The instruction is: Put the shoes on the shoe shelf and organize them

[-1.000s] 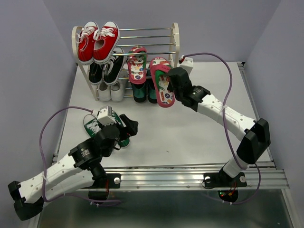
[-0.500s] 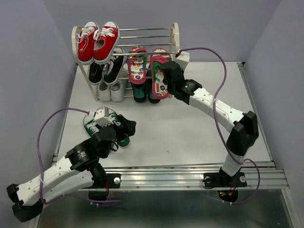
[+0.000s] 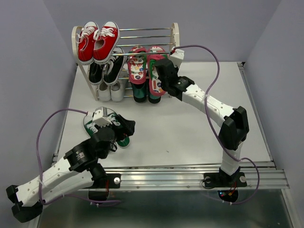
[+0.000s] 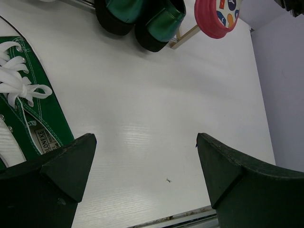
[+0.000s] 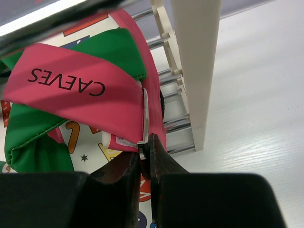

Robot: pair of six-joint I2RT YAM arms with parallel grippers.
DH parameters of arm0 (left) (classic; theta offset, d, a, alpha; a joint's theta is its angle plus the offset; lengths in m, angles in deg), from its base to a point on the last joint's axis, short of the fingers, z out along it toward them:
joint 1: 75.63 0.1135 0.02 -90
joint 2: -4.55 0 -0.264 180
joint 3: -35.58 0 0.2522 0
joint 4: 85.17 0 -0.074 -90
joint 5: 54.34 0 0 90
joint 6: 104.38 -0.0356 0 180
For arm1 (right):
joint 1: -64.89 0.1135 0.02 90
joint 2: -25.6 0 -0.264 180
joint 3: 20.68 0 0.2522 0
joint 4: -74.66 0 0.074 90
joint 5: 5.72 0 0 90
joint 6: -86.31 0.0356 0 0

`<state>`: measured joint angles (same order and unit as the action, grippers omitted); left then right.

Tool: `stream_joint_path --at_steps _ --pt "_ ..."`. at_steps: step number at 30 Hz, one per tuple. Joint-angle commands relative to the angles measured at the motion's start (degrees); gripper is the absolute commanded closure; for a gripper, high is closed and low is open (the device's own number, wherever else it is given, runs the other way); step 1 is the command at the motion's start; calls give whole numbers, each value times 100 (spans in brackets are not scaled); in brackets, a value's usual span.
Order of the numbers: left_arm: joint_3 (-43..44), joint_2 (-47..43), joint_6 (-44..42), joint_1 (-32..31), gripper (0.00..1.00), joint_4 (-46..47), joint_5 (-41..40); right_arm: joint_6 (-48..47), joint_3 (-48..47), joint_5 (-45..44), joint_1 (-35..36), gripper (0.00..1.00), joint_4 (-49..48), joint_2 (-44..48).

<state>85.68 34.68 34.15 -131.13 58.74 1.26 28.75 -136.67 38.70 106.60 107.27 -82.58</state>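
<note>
Pinching the flip-flop strap (image 5: pixel 80 90), the right tool (image 5: pixel 145 149) hangs by the shoe shelf (image 5: pixel 194 71).

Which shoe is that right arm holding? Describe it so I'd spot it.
Look at the cream shoe shelf at the table's far side. On its right half, above dark green loafers, the right-hand flip-flop is it. Unlike the left flip-flop, its red strap is pinched by the right gripper.
</note>
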Motion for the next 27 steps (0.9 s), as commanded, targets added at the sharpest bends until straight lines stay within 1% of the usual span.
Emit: stream_joint_path --at_steps 1,17,23,27 --pt "-48 -86 -37 -22 1 115 -173 25 -656 -495 47 99 -778 -45" --pt "-74 -113 -28 -30 1 123 -164 -230 -1448 -812 47 98 -918 -678" --pt "-74 -104 -37 -30 1 123 -138 -318 -1466 -1119 47 98 -1111 -766" --pt "-65 -104 -46 -30 1 132 -129 -554 -1352 -1128 47 97 -1541 -748"
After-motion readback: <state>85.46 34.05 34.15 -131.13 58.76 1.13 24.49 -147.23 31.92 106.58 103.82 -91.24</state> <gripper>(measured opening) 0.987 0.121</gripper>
